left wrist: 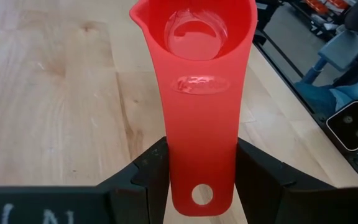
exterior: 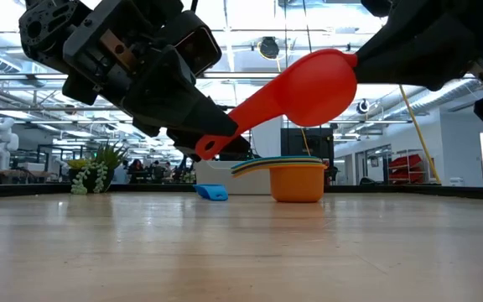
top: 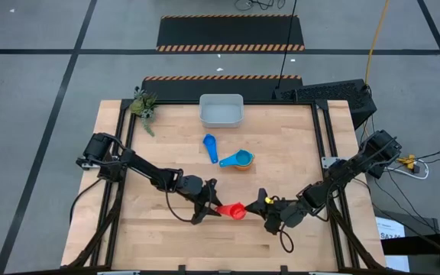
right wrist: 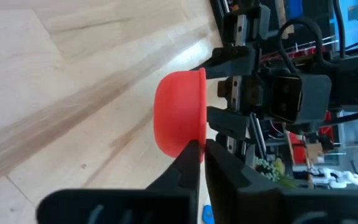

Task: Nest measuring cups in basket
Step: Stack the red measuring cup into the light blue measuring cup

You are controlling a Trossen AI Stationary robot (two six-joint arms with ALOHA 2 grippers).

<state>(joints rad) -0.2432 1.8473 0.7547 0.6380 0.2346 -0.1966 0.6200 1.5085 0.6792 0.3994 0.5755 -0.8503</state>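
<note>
Left claw clamps red cup handle | right claw pinches its rim | one basket

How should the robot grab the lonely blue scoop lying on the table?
Best guess: by its handle, coming straight down from above. The blue scoop lies flat and alone on the table, apart from the stacked cups, so its narrow handle fits between the jaws more easily than the round bowl, with space on both sides.
</note>
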